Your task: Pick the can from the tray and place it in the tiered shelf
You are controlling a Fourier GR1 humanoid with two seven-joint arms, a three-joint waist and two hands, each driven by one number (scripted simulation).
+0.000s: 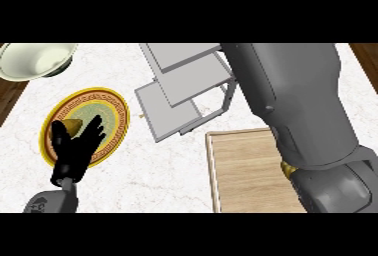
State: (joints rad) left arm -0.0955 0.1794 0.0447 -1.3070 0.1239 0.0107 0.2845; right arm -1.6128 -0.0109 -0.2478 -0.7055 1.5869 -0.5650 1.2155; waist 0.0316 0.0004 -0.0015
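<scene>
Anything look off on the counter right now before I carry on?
Nothing is spilled or broken. The tiered shelf sits askew to the wooden tray. The right forearm covers much of the tray, so only a bit of what is likely the can is visible. The left hand rests open over the plate.

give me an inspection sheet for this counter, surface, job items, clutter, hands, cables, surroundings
Surface: white marbled counter.
Job's things: wooden tray at lower right, partly hidden by the right forearm; grey tiered shelf behind it; can likely the gold item partly seen beside the forearm.
Clutter: gold-rimmed plate at left with a yellowish item on it; pale bowl at upper left.
Hands: left hand open over the plate; right hand not in view.
Cables: nothing seen.
Surroundings: dark wood beyond the counter's edges.
</scene>
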